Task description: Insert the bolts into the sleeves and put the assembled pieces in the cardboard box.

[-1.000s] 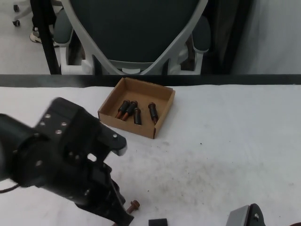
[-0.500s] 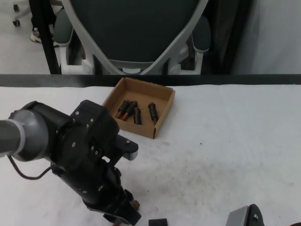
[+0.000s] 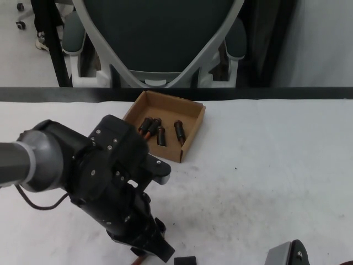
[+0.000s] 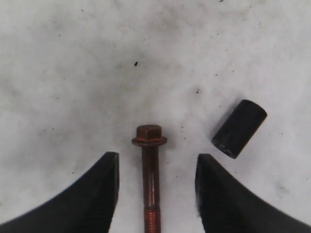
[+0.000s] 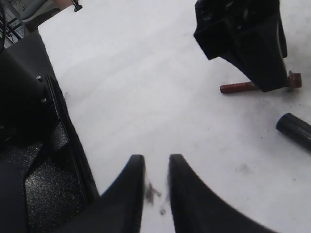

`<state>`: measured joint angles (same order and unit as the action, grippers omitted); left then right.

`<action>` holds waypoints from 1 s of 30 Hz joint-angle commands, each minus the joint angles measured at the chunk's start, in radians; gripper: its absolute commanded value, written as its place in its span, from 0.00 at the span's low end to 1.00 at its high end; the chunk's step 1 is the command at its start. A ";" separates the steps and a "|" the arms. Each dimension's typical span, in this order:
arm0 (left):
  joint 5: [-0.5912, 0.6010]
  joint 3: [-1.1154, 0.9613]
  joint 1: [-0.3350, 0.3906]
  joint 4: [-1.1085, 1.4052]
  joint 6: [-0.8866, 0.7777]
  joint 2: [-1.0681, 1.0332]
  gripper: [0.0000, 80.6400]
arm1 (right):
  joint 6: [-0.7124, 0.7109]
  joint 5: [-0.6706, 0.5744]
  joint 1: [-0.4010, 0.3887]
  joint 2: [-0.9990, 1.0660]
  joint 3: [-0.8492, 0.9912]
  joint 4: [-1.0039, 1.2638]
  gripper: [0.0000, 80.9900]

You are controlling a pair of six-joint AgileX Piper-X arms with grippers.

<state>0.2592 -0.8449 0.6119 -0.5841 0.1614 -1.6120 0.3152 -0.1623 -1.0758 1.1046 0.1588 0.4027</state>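
A copper bolt (image 4: 149,179) lies flat on the white bench, its shaft between the two fingers of my left gripper (image 4: 156,158), which is open and not touching it. A black sleeve (image 4: 239,128) lies loose just beside it. In the high view the left gripper (image 3: 150,247) is down at the near edge, with the sleeve (image 3: 186,260) next to it. The cardboard box (image 3: 187,113) at the back holds several assembled pieces. My right gripper (image 5: 156,182) hovers low over bare bench with a narrow gap between its fingers and nothing in it. It faces the bolt (image 5: 238,88) and the sleeve (image 5: 296,130).
The bulky left arm (image 3: 99,176) takes up the near left of the bench. Part of the right arm (image 3: 287,255) shows at the near right edge. An office chair (image 3: 160,33) stands behind the bench. The white cover on the right half is bare.
The left arm has swung right and dropped down over the bolt. The bolt now sits between its fingers and is mostly covered in the high view. The right arm has kept still.
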 commanded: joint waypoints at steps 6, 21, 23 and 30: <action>-0.102 -0.010 0.008 0.003 -0.010 0.002 0.50 | 0.000 -0.008 -0.001 -0.005 0.003 -0.002 0.23; -0.103 -0.012 0.003 0.049 -0.028 -0.121 0.40 | -0.016 -0.039 -0.001 -0.005 0.057 -0.114 0.23; -0.105 -0.016 0.003 0.048 -0.028 -0.121 0.23 | -0.069 -0.037 -0.001 -0.002 0.106 -0.225 0.23; -0.054 -0.007 0.009 0.048 0.015 -0.116 0.01 | -0.290 0.162 -0.001 -0.001 0.343 -0.731 0.23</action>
<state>0.1623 -0.8658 0.6106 -0.5478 0.1649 -1.6996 0.0384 -0.0181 -1.0758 1.1070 0.4939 -0.2925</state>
